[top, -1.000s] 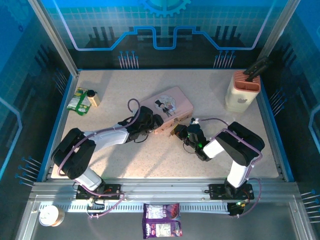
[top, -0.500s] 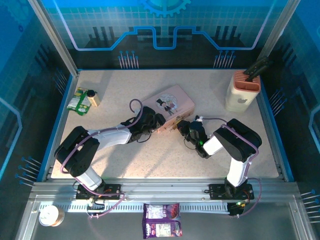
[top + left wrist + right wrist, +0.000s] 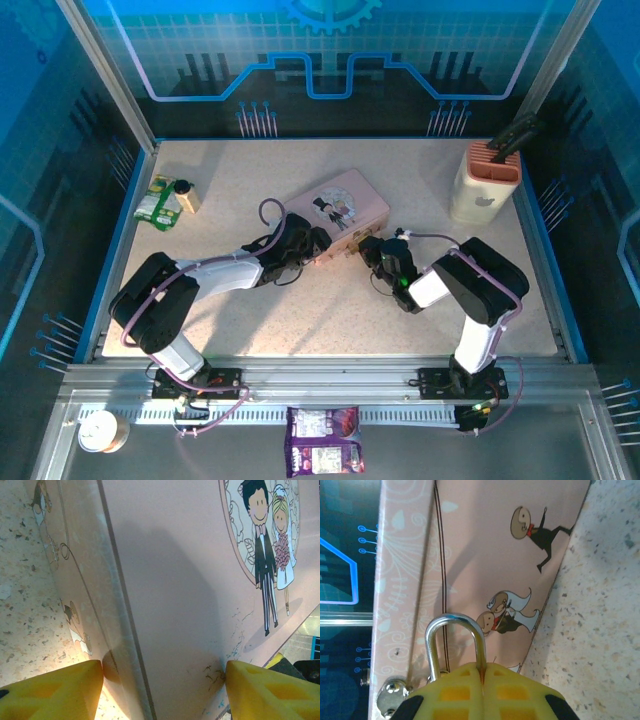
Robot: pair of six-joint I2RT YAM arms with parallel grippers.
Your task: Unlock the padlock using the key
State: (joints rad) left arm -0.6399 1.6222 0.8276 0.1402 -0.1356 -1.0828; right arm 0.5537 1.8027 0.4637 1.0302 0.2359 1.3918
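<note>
The pink tin lies mid-table, its cartoon couple lid close up in the left wrist view. My left gripper is part open across the tin's near corner, one yellow fingertip on the side wall and the other on the lid edge. My right gripper is shut on the padlock at the tin's front wall. Its silver shackle sticks up from between the pads, beside a small silver clasp. The padlock's body is hidden behind the fingers. The key is hidden.
A cream holder with dark handles stands at the back right. A green packet and small bottle lie at the back left. Off the table's near edge sit a purple packet and a tape roll.
My right gripper has moved a little up and right, closing in on the tin's front wall. The left gripper shifted slightly right with the tin, then held still.
</note>
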